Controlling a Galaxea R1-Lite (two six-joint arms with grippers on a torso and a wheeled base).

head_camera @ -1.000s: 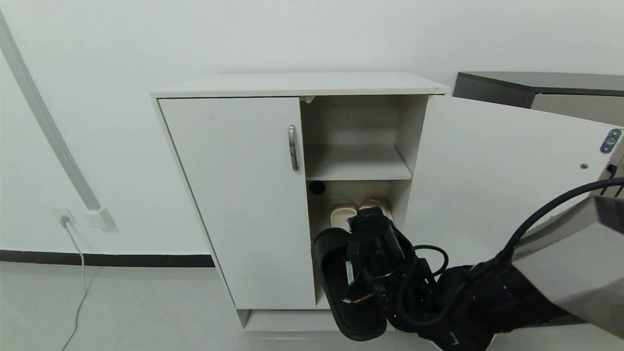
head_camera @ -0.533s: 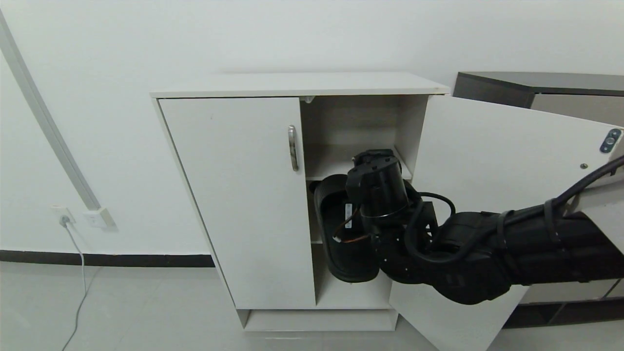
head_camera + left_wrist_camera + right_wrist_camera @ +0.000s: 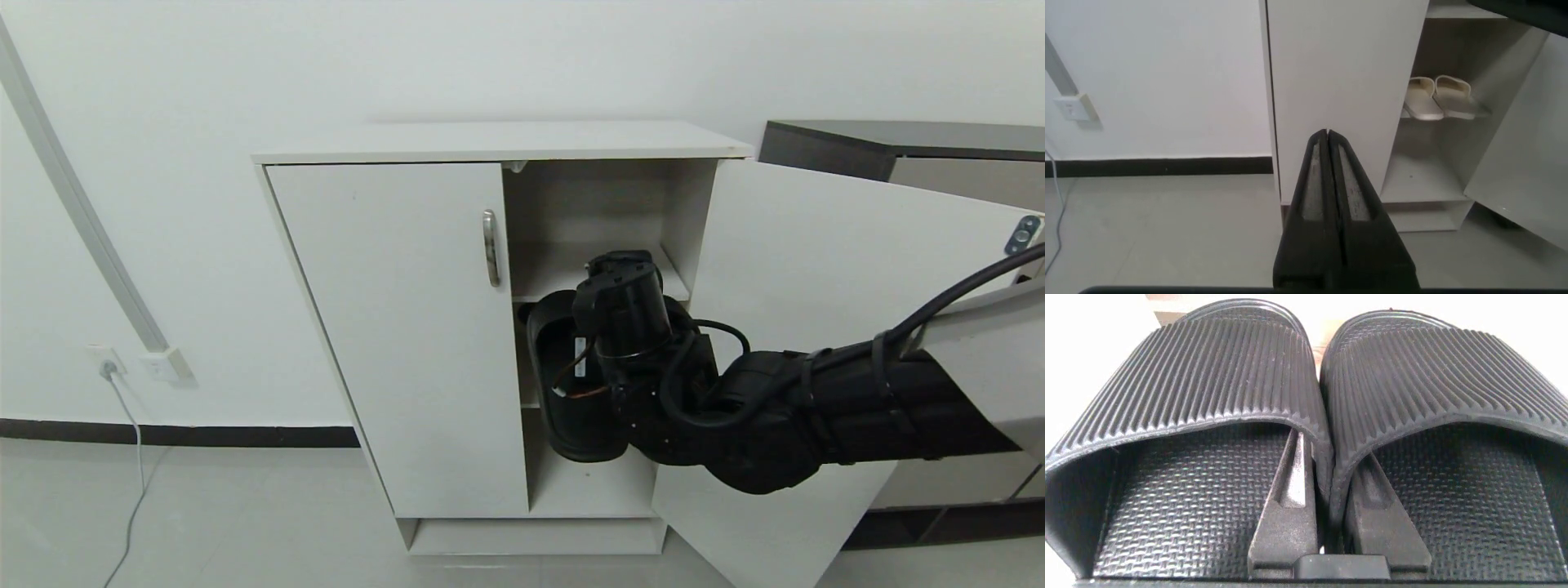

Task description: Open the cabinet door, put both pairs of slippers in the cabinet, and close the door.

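The left claw is clenched on nothing, its fingers pressed flat together, aimed at the cabinet. Straight ahead of it stands the closed door. Ahead and to its right, the beige slippers sit side by side on a shelf inside. The right claw pinches the black slippers by their adjoining inner walls, holding them in front of the open compartment. The open door hangs to its right.

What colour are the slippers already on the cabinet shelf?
Pale beige; the slippers show best in the left wrist view.
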